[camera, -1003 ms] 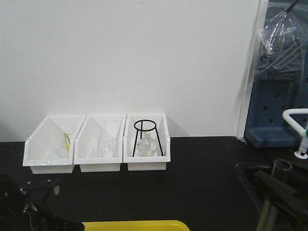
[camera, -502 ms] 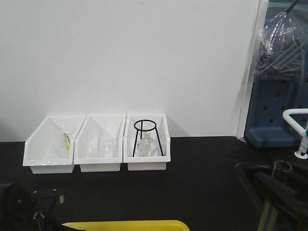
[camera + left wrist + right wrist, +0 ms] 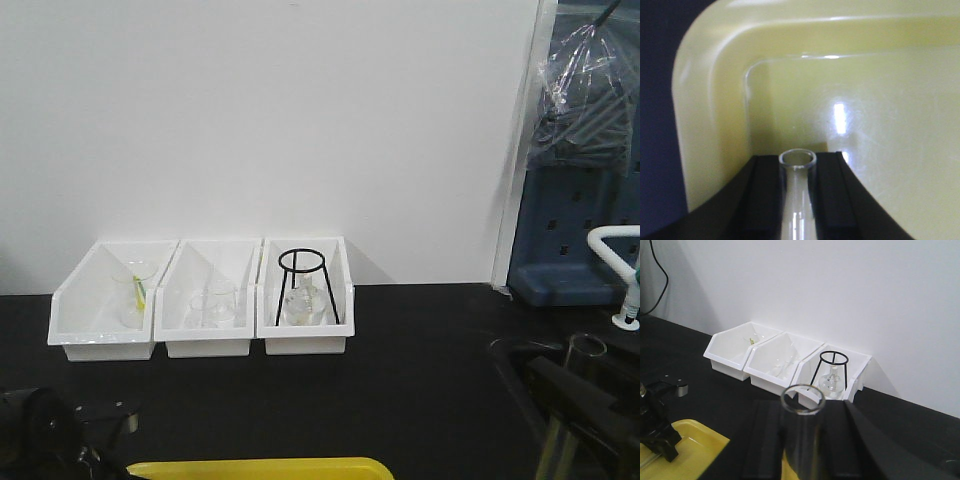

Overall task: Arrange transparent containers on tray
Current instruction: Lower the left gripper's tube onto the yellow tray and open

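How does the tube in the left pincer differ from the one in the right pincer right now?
The left tube is over the yellow tray's corner; the right tube is off the tray, facing the white bins. The left tube looks pale against yellow, the right tube dark. Both are slim, open-rimmed, clamped.

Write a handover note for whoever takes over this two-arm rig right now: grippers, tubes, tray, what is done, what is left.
Left gripper: shut on a test tube, held over a corner of the yellow tray; contact with the tray floor cannot be told.
Right gripper: shut on a second test tube, off the tray, facing the white bins.
Done: both tubes picked up; none seen released on the tray.
Left: set the left tube down, then probably bring the right one over beside it.
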Robot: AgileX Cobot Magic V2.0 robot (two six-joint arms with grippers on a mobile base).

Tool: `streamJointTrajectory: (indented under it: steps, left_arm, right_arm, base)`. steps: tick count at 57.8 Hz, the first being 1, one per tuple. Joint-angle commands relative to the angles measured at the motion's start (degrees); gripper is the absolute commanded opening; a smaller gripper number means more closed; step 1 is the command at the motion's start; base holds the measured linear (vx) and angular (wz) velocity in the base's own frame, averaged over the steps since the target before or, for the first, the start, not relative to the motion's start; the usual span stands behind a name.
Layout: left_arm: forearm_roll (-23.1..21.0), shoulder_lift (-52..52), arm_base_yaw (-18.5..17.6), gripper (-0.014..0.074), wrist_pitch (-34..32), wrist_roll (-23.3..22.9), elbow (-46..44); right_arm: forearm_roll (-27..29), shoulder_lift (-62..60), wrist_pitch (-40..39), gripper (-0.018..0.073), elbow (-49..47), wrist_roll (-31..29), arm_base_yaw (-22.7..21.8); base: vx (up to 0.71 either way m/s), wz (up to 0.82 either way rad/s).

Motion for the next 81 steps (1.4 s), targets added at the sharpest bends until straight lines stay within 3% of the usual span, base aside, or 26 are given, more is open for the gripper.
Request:
streamJointTrajectory:
  steps: [1,45,64,81]
  left_arm:
    - [-0.70,-1.81,-0.25,0.0346,-2.48,-0.42,-1.20]
    - [-0.62,-2.17,-0.25,0.0346,-2.77,0.12,-1.20]
    - [-0.64,-2.17,-0.25,0.0424,-2.65,0.05,-1.20]
    - [-0.69,-6.74,-0.25,0.0425,4.13,1.67,-6.35]
  right_arm:
    - [-0.49,-0.05,-4.57,-0.0011,-1.78,-0.29,-0.05]
    - [-0.49,-0.05,-4.57,-0.0011,-1.78,-0.29,-0.05]
    - [-0.49,-0.05,-4.57,-0.0011,-1.78,-0.29,-0.05]
    - [-0.34,-0.05,-4.56,-0.0011,-1.78,-0.29,-0.05]
  base:
    - [0.00,0.00]
    - [0.00,0.00]
    - [0.00,0.00]
    - [0.00,0.00]
